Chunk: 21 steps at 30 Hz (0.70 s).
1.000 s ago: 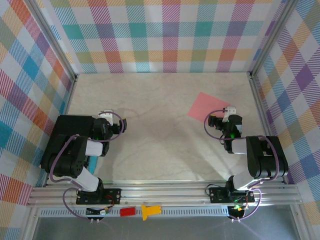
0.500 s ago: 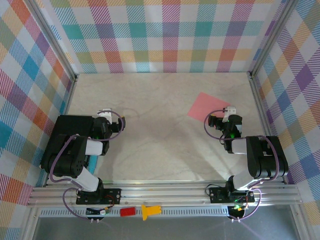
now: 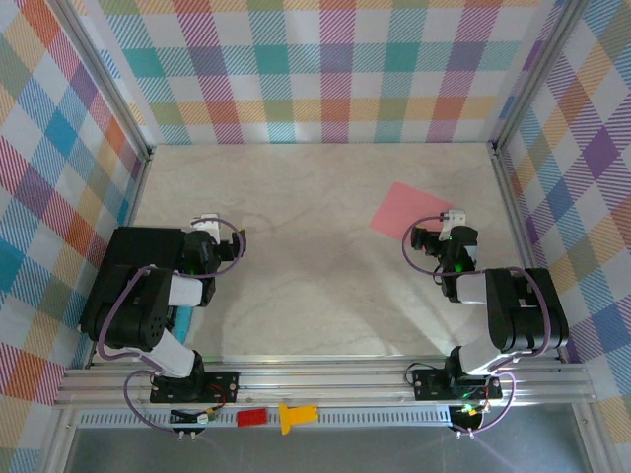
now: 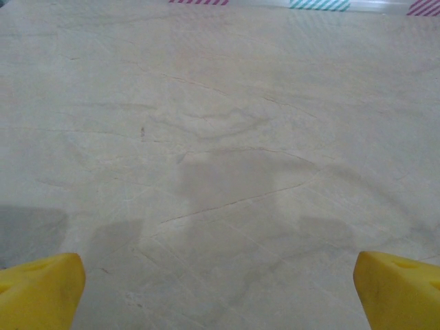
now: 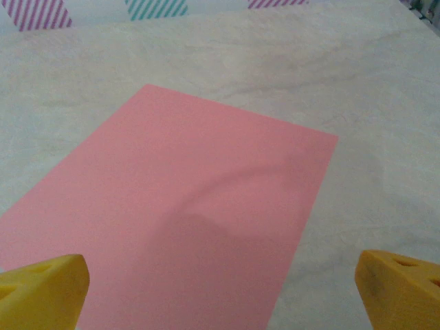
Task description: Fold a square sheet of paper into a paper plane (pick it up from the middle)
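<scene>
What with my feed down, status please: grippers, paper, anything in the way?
Left gripper open over bare table. Right gripper open over square sheet of paper, flat, unfolded. Nothing blocking.

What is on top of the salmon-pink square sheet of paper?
Nothing but a shadow on the flat salmon-pink square sheet of paper; from above, the open right gripper hides its near corner.

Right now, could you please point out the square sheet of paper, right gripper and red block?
square sheet of paper (image 3: 406,209): top external view, its middle.
right gripper (image 5: 220,292): right wrist view, midway between its open fingertips.
red block (image 3: 251,417): top external view, its centre.
</scene>
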Each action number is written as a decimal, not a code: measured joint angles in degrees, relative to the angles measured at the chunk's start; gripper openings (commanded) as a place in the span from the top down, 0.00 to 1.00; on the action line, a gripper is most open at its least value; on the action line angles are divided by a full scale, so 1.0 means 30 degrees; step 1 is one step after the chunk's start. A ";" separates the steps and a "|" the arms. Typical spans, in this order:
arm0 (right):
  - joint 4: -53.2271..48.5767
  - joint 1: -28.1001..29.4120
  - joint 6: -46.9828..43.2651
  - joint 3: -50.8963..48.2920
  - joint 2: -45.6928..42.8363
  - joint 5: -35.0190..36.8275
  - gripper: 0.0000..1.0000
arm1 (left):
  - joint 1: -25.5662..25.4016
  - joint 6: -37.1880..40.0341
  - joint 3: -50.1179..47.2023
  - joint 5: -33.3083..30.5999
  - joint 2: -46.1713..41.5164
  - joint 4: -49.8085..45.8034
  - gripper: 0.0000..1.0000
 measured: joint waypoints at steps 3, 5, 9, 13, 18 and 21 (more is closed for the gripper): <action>-0.2659 0.0000 0.0160 0.0692 -0.1566 0.0627 0.01 | -0.0007 -0.0073 -0.0080 -0.0437 -0.1202 -0.1064 0.00; -0.4801 0.0000 0.0583 0.1851 -0.2718 0.1202 0.01 | -0.0022 -0.0146 0.0306 -0.0852 -0.2390 -0.2477 0.00; -0.9435 0.0000 0.2492 0.5158 -0.4211 0.1989 0.01 | -0.0058 -0.1588 0.2739 -0.1851 -0.4364 -0.6113 0.00; -1.4069 -0.0007 0.4590 0.8167 -0.3847 0.1158 0.01 | -0.0058 -0.4248 0.5960 -0.1035 -0.5355 -0.9792 0.00; -1.8557 0.0015 0.6900 1.1205 -0.0976 -0.2244 0.16 | -0.0058 -0.7074 0.9340 0.2754 -0.4889 -1.3508 0.00; -2.0181 0.0080 0.7912 1.2633 0.1042 -0.4116 0.28 | -0.0058 -0.8349 0.9697 0.5829 -0.4065 -1.4120 0.00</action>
